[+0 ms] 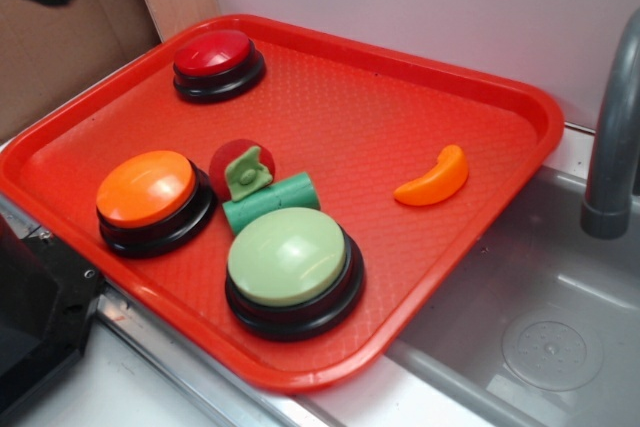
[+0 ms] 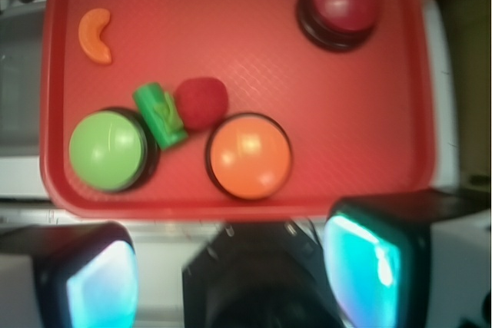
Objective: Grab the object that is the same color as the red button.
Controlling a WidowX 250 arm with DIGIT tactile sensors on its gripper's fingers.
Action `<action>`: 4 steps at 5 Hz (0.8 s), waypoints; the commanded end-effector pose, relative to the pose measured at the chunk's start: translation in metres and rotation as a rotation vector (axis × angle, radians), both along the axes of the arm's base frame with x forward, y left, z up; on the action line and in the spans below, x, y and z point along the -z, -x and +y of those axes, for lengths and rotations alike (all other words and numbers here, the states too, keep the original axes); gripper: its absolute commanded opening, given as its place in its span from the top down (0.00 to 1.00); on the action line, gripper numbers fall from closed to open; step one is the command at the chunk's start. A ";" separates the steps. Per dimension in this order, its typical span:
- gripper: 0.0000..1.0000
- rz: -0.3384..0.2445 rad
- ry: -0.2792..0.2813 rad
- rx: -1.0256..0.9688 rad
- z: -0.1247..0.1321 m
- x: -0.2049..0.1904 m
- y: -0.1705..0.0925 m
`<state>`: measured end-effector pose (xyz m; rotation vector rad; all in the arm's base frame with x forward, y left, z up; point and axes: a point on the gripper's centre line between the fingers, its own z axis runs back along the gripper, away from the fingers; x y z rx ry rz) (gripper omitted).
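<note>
Red fruit (image 2: 201, 102) btwn green cylinder (image 2: 161, 115) & orange button (image 2: 250, 155)

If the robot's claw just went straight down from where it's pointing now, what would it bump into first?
Probably the near rim of the red tray, or the orange button just past it. The gripper hangs open above that edge in the wrist view. Depth is hard to judge, so this is a guess.

Red tray (image 1: 440, 97) carries all items. Red button (image 1: 217, 62) near far left corner. Orange-topped button (image 1: 152, 199) at left edge; pale-green-topped button (image 1: 292, 269) at near edge. Between them: dark-red toy fruit (image 1: 228, 159), touching the green cylinder (image 1: 272, 203). Orange crescent (image 1: 434, 179) lies apart, toward right edge. Tray overhangs a grey sink (image 1: 520, 327)
</note>
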<state>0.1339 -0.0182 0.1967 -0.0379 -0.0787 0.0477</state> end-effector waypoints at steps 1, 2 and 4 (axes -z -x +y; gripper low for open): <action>0.00 -0.078 0.002 0.046 -0.010 0.073 -0.047; 0.00 -0.108 0.005 0.068 -0.020 0.116 -0.075; 0.00 -0.037 0.042 0.096 -0.017 0.163 -0.091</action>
